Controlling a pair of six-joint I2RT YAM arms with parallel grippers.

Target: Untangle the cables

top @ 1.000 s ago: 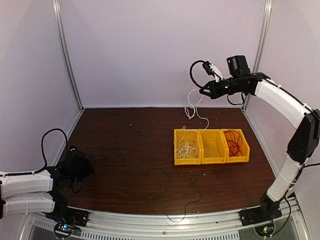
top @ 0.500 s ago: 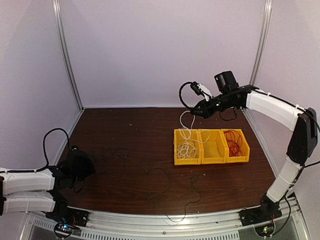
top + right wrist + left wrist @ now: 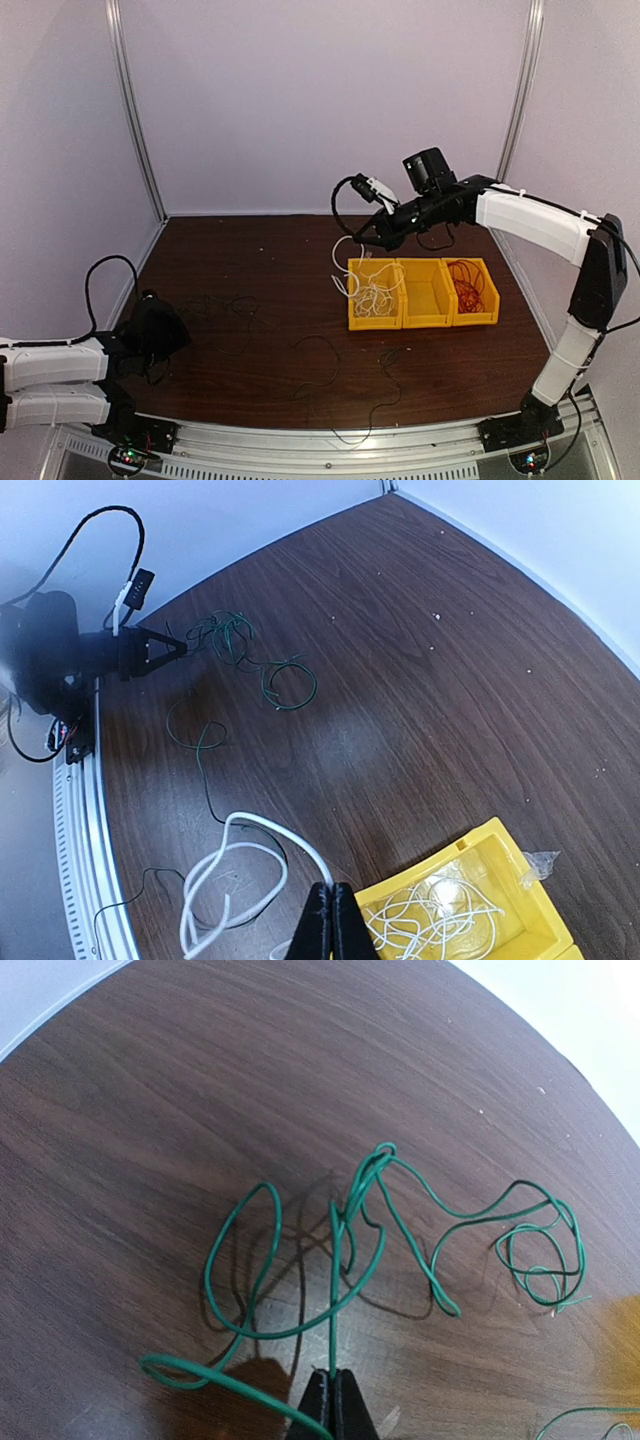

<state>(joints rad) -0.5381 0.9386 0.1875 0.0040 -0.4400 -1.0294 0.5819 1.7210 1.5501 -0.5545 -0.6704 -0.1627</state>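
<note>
Cables (image 3: 372,298), some loose and some binned, litter a dark wood-grain table (image 3: 270,260) boxed in by pale lilac walls and metal corner posts. At left, the left arm lies low and folded along the table's edge, its left claw (image 3: 333,1395) clenched on a green strand (image 3: 332,1300). The strand runs straight ahead from the fingertips, then tangles into loops spreading to the claw's right. At right, the right arm rises to a high elbow and stretches its forearm leftward, the right claw (image 3: 365,232) pinched shut on a white strand (image 3: 283,840). That strand drops roughly vertically beneath the claw into the leftmost of three yellow bins (image 3: 424,318). A red coil (image 3: 465,283) lies in the bin farthest to the claw's right.
</note>
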